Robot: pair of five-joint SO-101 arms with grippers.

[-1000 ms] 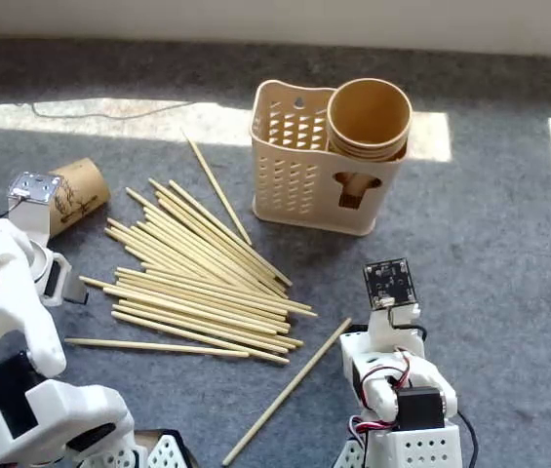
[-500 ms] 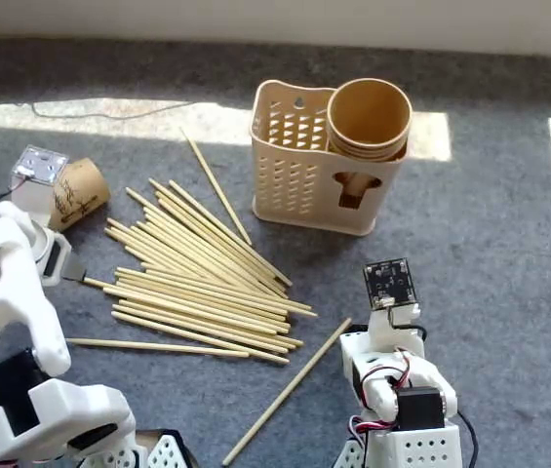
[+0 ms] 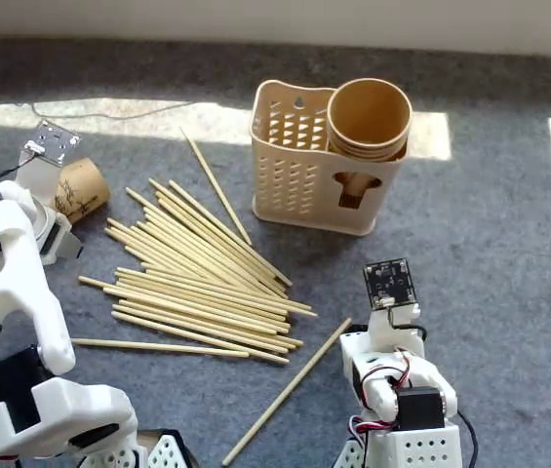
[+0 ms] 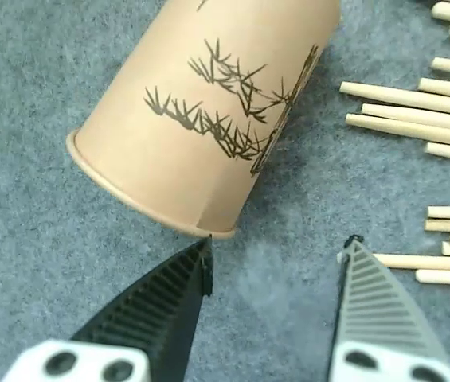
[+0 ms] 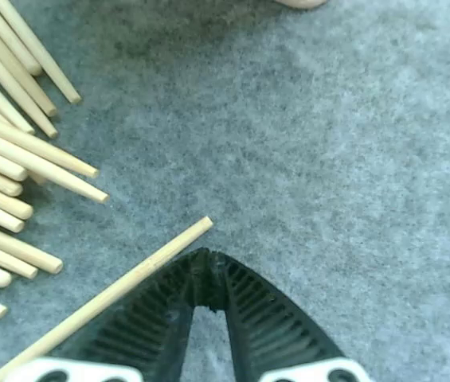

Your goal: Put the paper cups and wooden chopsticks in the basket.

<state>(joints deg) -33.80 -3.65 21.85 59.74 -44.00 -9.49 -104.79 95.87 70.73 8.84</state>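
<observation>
One smooth paper cup [image 4: 201,111] lies by the partly open left gripper [image 4: 279,247]; right gripper [image 5: 209,261] is closed over fuzzy carpet [image 5: 352,159].

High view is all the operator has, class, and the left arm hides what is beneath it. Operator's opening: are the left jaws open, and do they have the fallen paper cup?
Observer: The left wrist view shows the left gripper with its jaws partly open.
Operator: Is the cup between them?
Observer: No. The paper cup lies on its side beyond them, and only carpet shows between the jaws.
Operator: How close is it?
Observer: The dark jaw's tip is right at the cup's rim; I cannot tell if they touch.
Operator: And the right arm?
Observer: The right gripper is shut and empty, with a single chopstick lying alongside it.
</observation>
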